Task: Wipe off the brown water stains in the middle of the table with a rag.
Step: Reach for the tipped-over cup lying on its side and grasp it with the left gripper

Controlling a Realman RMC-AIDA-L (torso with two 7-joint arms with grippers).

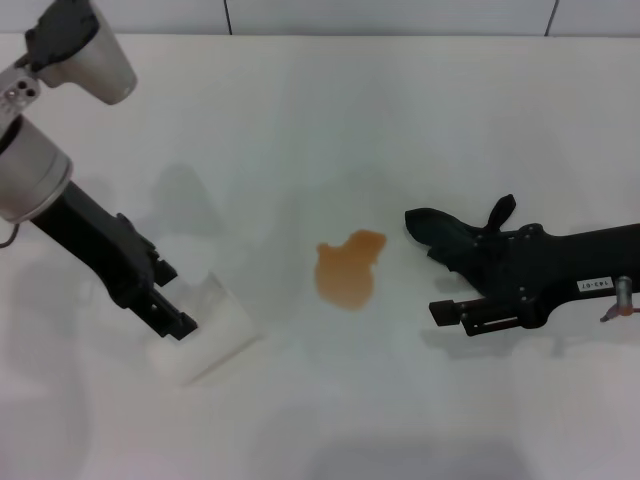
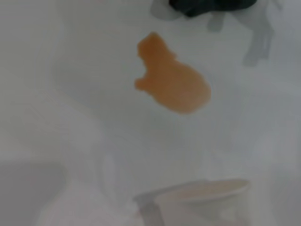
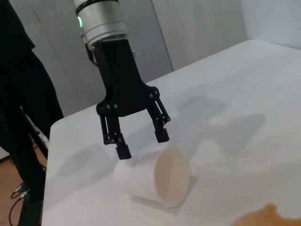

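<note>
Cup [image 1: 205, 340] is lying on its side on the table [image 1: 300, 130], at the robot's left, w/ its mouth facing toward the stain; right wrist view is showing the tan inside. Left gripper [image 1: 172, 318] is hanging right over it, fingers [image 3: 123, 150] spread apart and still above the cup's side. Fingertips are sitting just at the cup's wall, but can't tell whether they're touching it. Nothing is being held between the fingers.

Past the cup's mouth, going right, the brown water stains [image 1: 349, 270] are sitting on bare tabletop, approx. in the middle, between the two grippers. Blotch is orange-brown w/ a lobed outline, near the cup but apart from it. Left wrist view is showing the blotch [image 2: 171, 82] beyond the cup's rim [image 2: 197, 190], w/ the rag's dark edge [image 2: 207, 5] farther on.

Right of the stain, the rag [image 1: 445, 235] is bunching up black at the front of the right gripper [image 1: 455, 285]. Rag is lying beyond and beside the fingertips, near the stain's edge but not touching it. Right arm is reaching in low from the robot's right, stretched out over the table. Black cloth against black fingers: can't tell whether the right gripper's fingers are clamping the rag or just standing beside it.
</note>
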